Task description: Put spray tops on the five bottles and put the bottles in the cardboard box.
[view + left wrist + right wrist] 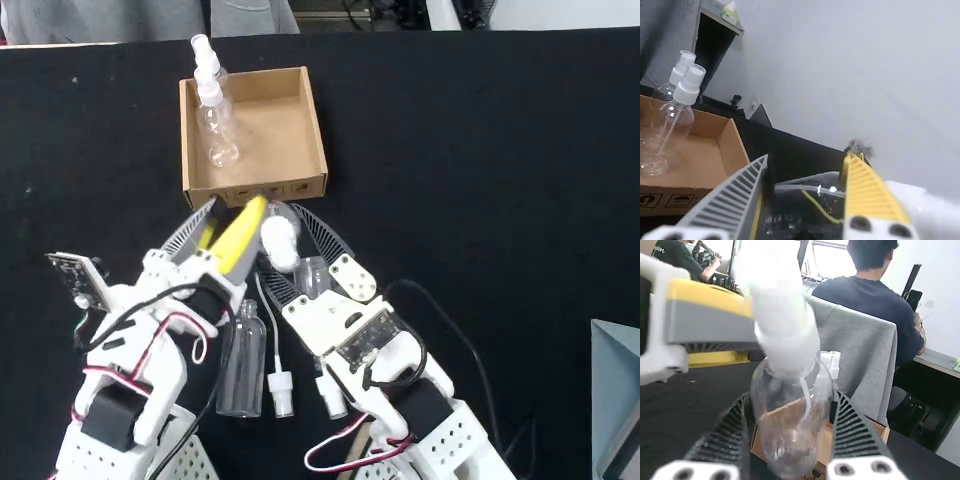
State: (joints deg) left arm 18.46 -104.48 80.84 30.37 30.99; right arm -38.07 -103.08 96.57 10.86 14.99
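My right gripper [295,262] [790,440] is shut on a clear bottle [305,272] [790,410], just in front of the cardboard box [315,120] [875,432]. A white spray top [279,240] [782,315] sits on that bottle's neck. My left gripper [235,205] [807,160] is open, and its yellow finger [240,235] [865,200] lies right beside the white top [925,210], which is outside the jaws. Two capped bottles [218,125] [670,115] stand in the box's left side.
A bare bottle [243,355] lies on the black table between the arms, with two loose spray tops [281,385] [333,395] beside it. A grey object [615,390] stands at the right edge. People sit behind the table.
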